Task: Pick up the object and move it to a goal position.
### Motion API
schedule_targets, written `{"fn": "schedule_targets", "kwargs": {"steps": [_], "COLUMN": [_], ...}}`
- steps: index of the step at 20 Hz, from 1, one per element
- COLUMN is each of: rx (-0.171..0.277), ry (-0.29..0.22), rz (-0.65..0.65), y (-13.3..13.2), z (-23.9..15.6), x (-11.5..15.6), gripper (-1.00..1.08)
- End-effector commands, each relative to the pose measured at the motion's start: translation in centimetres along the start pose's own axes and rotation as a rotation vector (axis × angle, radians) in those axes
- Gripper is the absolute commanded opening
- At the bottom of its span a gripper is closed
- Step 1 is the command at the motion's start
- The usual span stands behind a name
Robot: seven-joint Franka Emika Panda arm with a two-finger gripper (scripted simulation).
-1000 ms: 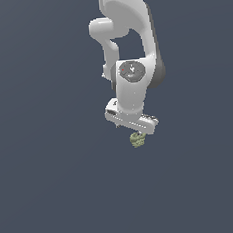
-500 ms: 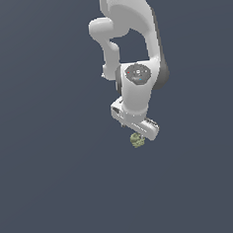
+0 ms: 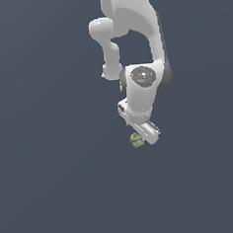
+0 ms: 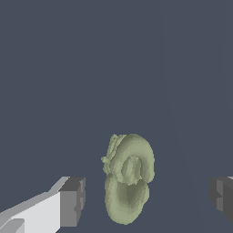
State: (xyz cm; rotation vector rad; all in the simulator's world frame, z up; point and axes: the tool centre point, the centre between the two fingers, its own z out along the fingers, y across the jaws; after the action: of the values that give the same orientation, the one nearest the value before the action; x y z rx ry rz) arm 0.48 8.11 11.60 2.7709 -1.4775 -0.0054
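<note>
The small olive-green, knobbly, coiled object (image 4: 128,177) is lying between the grey pads of the white robot gripper (image 4: 148,195), whose fingers (image 4: 72,201) are standing well apart, touching nothing, probably straddling it for a grasp. Its long axis is running 12 to 6 o'clock in the wrist view, across the finger gap, on the plain dark tabletop (image 3: 53,168).

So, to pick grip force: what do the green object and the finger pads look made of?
The object looks matte, clay- or rubber-like: lumpy folds, no highlights; hardness unclear. The finger pads look like dull dark-grey rubber or plastic blocks. It's a render, so both are guesses.
</note>
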Motion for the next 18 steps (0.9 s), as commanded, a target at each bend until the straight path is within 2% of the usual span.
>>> {"fn": "schedule_targets", "kwargs": {"steps": [1,9,18], "rx": [0.001,0.002,0.003], "ry": [0.0,0.001,0.002], "rz": [0.061,0.195,0.247], "y": [-0.2,-0.6,-0.8], "z": [0.2,0.7,0.9], "x": [-0.3,-1.0,-1.3], "gripper": [1.0,1.0,1.0]}}
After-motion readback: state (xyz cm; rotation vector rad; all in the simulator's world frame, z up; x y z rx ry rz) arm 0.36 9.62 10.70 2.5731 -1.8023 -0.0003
